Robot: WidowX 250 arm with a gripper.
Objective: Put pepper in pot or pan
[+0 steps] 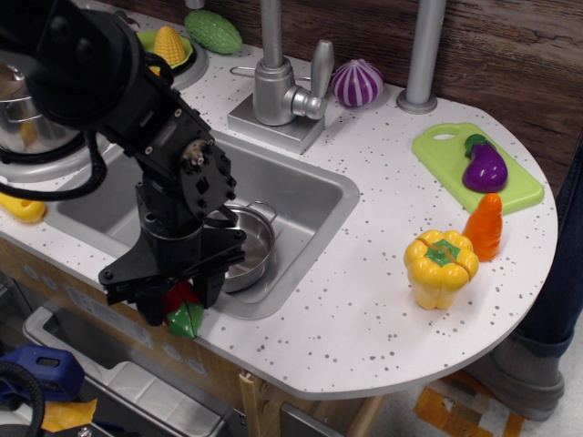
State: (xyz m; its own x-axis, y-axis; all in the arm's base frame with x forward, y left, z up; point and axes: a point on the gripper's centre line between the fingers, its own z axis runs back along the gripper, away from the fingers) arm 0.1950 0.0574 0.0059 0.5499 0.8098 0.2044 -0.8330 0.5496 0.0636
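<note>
The red chili pepper [180,298] with its green stem cap lies on the white counter's front edge, right at the sink's front rim. My black gripper [178,299] has come down over it, one finger on each side, jaws still apart around it; most of the pepper is hidden by the fingers. The small shiny steel pot [244,253] sits in the sink [310,196], just behind and to the right of the gripper, partly covered by the wrist.
A yellow bell pepper [441,268] and an orange carrot [485,226] stand at the right. An eggplant [484,167] lies on a green board [440,150]. The faucet [273,86], a purple onion [357,82] and a taller lidded pot [23,109] are behind.
</note>
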